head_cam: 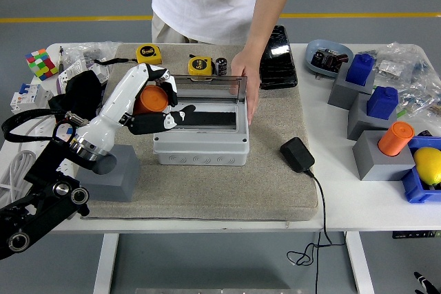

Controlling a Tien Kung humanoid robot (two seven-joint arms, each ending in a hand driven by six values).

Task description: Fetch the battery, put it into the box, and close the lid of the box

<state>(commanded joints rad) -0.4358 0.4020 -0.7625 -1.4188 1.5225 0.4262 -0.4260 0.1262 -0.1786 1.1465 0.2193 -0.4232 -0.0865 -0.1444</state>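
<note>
Since the left robot hand (160,109) grips the orange battery (149,98) just over the box (201,144)'s left rim, opening's right & down, lid (202,85) upright behind.

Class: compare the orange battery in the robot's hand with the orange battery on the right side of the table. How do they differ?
The held battery is gripped by the left hand over the open box; the other battery stands upright in a grey holder, untouched. Both are orange cylinders.

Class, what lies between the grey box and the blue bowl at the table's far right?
In the head view, between the grey box and blue bowl: the person's hand and a black tray.
</note>
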